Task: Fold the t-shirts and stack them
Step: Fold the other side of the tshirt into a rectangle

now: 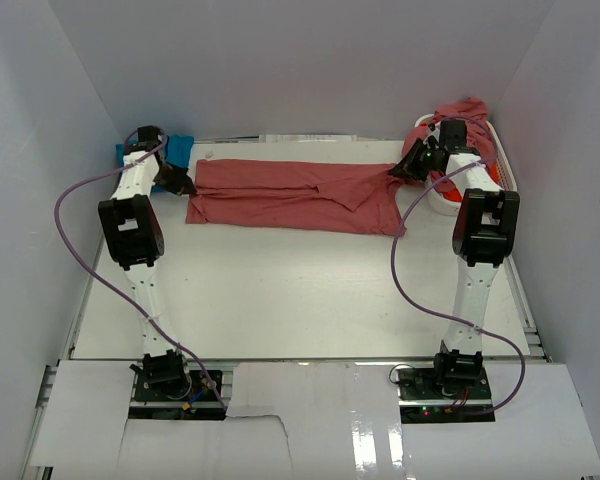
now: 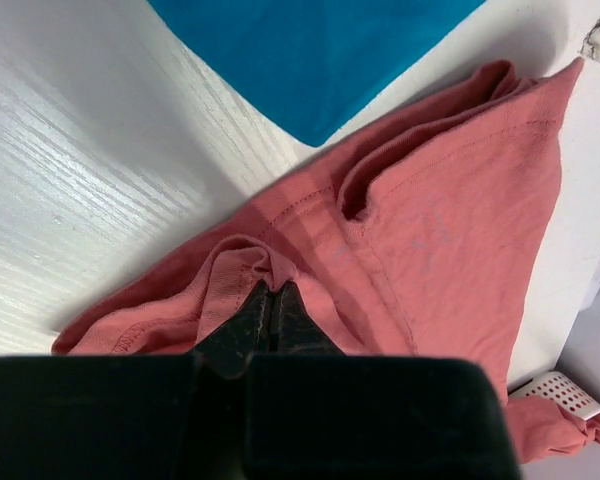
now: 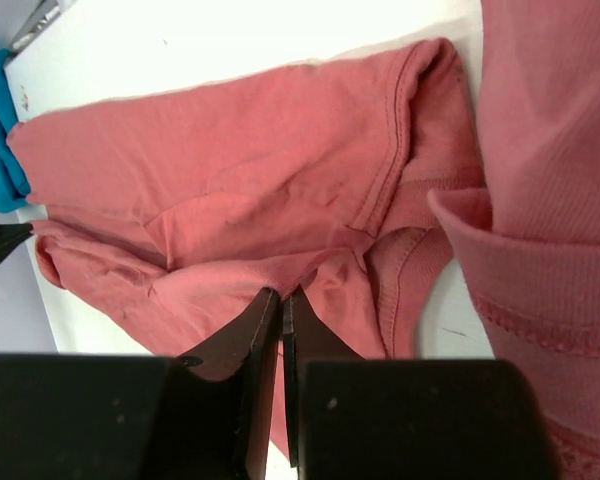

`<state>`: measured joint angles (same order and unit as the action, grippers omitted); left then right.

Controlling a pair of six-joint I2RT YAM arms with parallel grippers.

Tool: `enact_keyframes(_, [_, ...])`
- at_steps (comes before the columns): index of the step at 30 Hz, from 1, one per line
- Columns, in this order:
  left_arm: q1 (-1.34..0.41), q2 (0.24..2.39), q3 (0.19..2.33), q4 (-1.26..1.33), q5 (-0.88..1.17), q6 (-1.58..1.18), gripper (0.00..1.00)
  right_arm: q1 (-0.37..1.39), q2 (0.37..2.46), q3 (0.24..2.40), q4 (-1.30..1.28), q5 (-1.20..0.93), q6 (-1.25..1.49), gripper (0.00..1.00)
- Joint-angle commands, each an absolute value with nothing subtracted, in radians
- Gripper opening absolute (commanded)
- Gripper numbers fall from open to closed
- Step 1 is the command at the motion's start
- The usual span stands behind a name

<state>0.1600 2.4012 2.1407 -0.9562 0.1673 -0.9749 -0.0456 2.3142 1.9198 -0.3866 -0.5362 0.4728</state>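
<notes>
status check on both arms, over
Left gripper shut on rose-red t-shirt, left end. Right gripper shut on its right end. Turquoise t-shirt close by, not blocking.

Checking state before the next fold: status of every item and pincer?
stretched rose-red t-shirt: partly folded strip, lying flat, pinched at both ends
turquoise t-shirt: folded, flat, far left
left pincer: shut on stretched rose-red t-shirt
right pincer: shut on its other end
basket: heaped with crumpled rose-red shirts
</notes>
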Motion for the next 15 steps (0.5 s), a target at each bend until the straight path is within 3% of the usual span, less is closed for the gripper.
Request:
enact_keyframes(1, [0.170,2.401,2.154,-0.934,0.164,-1.003,0.00,-0.054,2.341,1.960,-0.310,-0.546,0.508,0.09])
enact_keyframes(3, [0.172,2.407,2.160,-0.936,0.161,-1.003,0.00,-0.054,2.345,1.963,-0.293,-0.548,0.518,0.09])
enact_keyframes(5, [0.173,2.410,2.166,-0.931,0.158,-1.005,0.00,-0.054,2.352,1.963,-0.281,-0.546,0.523,0.18])
enact_keyframes(6, [0.173,2.413,2.172,-0.930,0.158,-1.002,0.12,-0.054,2.352,1.962,-0.278,-0.545,0.525,0.25])
enact_keyframes(7, [0.175,2.413,2.175,-0.928,0.156,-1.002,0.22,-0.054,2.349,1.960,-0.276,-0.542,0.523,0.40])
enact_keyframes(11, [0.175,2.418,2.194,-0.917,0.153,-0.997,0.59,-0.054,2.315,1.919,-0.242,-0.523,0.514,0.52])
enact_keyframes(15, [0.175,2.387,2.178,-0.848,0.158,-0.986,0.72,-0.054,2.261,1.864,-0.201,-0.515,0.488,0.57])
